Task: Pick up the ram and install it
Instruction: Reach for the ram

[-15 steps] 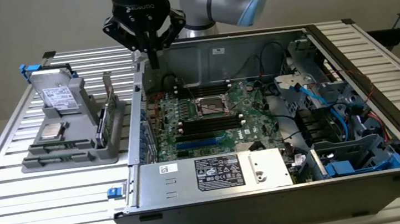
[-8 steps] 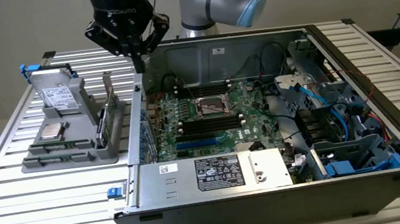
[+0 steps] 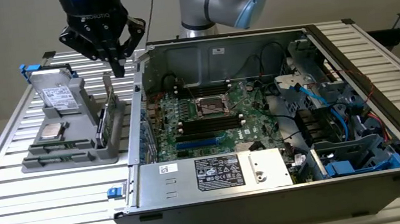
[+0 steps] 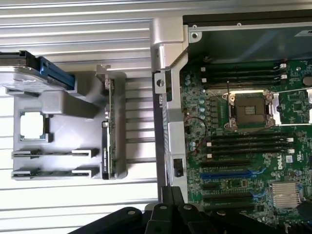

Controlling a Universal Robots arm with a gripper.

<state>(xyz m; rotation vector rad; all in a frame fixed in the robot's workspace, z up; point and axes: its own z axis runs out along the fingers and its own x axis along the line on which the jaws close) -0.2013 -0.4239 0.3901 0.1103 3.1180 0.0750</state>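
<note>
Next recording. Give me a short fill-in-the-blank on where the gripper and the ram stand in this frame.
1. The gripper hangs by the grey holder with its fingers ___.
2. The ram lies in the holder, so the gripper holds ___.
3. The open computer case stands on the exterior view's ___ of the holder.

Missing words: shut; nothing; right.

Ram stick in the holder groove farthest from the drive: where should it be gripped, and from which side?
Probably mid-length on the ram stick, clamping its two flat faces, coming straight down: it stands on its long edge in the grey holder.
</note>
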